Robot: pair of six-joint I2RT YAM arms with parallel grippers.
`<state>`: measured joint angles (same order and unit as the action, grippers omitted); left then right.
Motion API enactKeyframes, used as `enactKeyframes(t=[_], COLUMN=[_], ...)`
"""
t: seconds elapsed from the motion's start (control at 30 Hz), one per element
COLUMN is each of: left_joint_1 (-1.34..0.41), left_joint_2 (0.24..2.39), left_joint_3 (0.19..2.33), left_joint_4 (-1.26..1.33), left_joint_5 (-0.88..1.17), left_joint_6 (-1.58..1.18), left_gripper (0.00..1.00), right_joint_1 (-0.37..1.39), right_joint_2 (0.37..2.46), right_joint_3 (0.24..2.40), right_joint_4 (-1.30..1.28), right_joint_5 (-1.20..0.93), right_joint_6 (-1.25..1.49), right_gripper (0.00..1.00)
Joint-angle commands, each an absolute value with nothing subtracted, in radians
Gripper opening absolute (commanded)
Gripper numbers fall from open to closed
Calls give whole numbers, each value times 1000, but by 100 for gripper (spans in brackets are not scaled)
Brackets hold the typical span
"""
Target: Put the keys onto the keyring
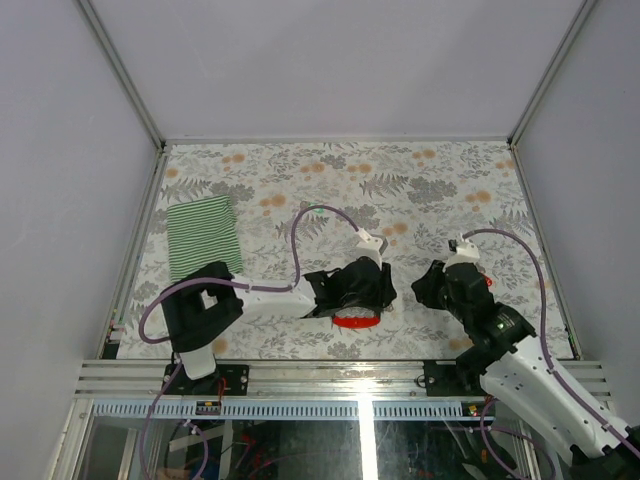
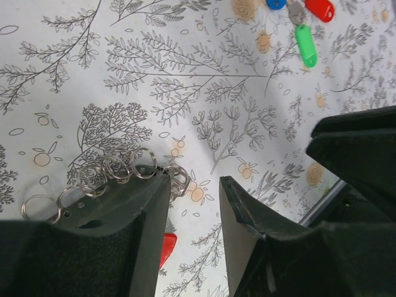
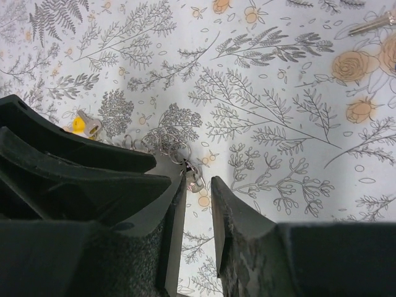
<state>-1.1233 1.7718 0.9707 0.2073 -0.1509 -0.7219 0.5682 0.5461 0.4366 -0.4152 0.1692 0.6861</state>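
Note:
The keyring's red loop (image 1: 355, 321) lies on the patterned table just near of my left gripper (image 1: 360, 285). In the left wrist view a red piece of it (image 2: 167, 246) shows behind the left finger, beside a chain of silver rings (image 2: 117, 168). My left gripper (image 2: 195, 179) is open and empty over the table. Green (image 2: 305, 44), red (image 2: 320, 8) and blue (image 2: 275, 3) keys lie further off. My right gripper (image 3: 199, 174) is open with a narrow gap, its tips well above the table, short of the chain's small clasp (image 3: 197, 182) and rings (image 3: 178, 150). A yellow key head (image 3: 80, 125) lies left.
A green striped cloth (image 1: 203, 236) lies at the table's left. A bare metal key (image 3: 371, 25) lies far right in the right wrist view. The two grippers sit close together near the table's front edge (image 1: 330, 362). A red key (image 1: 488, 282) shows beside the right gripper (image 1: 437, 285).

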Motion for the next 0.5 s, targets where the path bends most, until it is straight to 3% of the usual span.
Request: enactKeyframes(t=[0.0,0.47], left_joint_1=[-1128,-1128], left_joint_2=[1800,1845], left_joint_3=[1026,1021], left_joint_4=[103,83], left_joint_5=[-204,-218], left_joint_6=[-715,-823], left_gripper=[39,40], right_joint_1=[563,563], right_joint_2=[509,476], right_joint_3=[495,518], right_joint_4=[-477,-511], right_joint_5=[227,239], right_joint_6=[705,698], right_gripper=[29,29])
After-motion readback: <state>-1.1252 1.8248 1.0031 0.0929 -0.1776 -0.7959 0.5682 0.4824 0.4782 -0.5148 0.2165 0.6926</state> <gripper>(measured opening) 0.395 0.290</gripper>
